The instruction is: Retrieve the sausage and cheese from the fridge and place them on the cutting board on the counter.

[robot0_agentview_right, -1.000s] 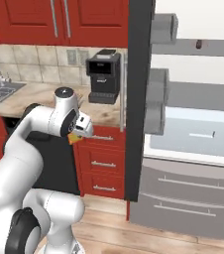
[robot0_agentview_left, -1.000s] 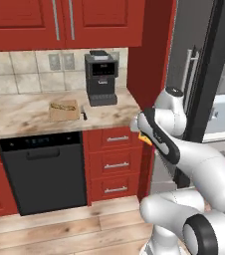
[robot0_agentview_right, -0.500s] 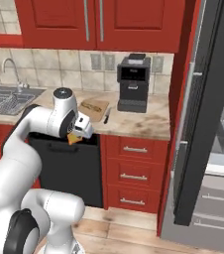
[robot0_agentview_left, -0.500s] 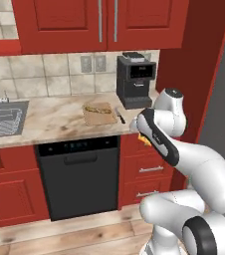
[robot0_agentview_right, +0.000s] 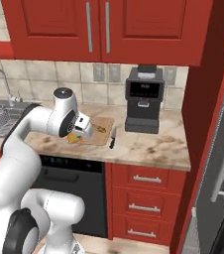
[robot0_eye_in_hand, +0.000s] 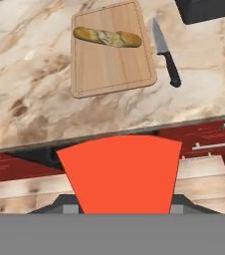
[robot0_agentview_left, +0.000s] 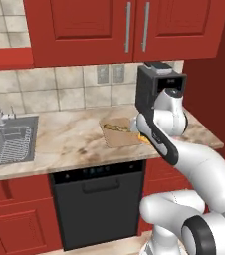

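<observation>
Orange-red, the wide face of the cheese [robot0_eye_in_hand: 120,174] sits at the gripper [robot0_agentview_right: 75,136], which holds the wedge above the front edge of the counter [robot0_eye_in_hand: 30,99]. On the counter lies the cutting board [robot0_eye_in_hand: 112,62] with a greenish-brown food piece [robot0_eye_in_hand: 107,37] near its far edge, and a knife [robot0_eye_in_hand: 165,54] just beside the board's right edge.
</observation>
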